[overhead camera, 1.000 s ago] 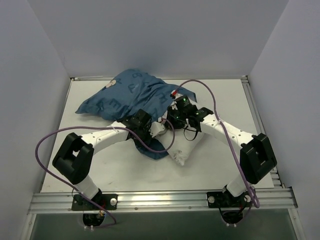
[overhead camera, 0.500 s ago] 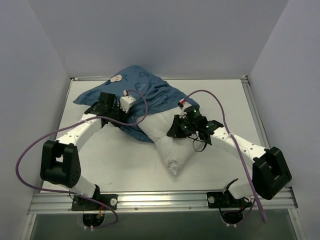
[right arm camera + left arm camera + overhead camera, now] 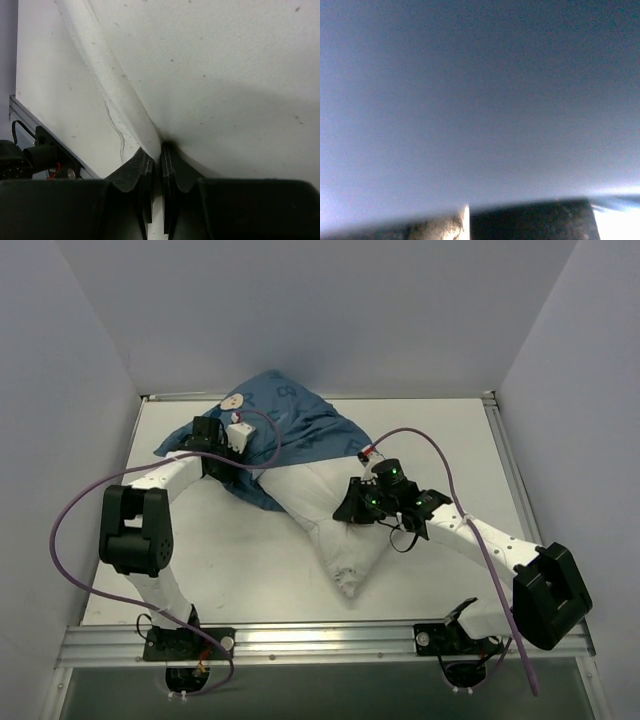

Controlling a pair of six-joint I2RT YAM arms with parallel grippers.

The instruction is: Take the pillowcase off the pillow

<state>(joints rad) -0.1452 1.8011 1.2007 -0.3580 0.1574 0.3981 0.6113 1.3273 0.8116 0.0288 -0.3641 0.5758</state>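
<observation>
The blue printed pillowcase (image 3: 295,425) lies bunched at the back of the table and still covers the far end of the white pillow (image 3: 325,515). The pillow's bare part stretches toward the near edge. My left gripper (image 3: 222,455) is at the pillowcase's left edge and shut on its fabric. In the left wrist view the pillowcase (image 3: 480,100) fills the frame as a blue blur and hides most of the jaws. My right gripper (image 3: 352,508) is shut on a fold in the middle of the pillow's bare part. The right wrist view shows that gripper (image 3: 161,147) pinching the white pillow (image 3: 225,65).
The white table (image 3: 210,560) is walled at the back and both sides. A metal rail (image 3: 320,638) with the arm bases runs along the near edge. Purple cables (image 3: 70,540) loop from both arms, one over the pillowcase.
My left gripper has pulled the pillowcase back and to the left, baring more of the white pillow. My right gripper, holding the pillow, has shifted slightly right and nearer.
</observation>
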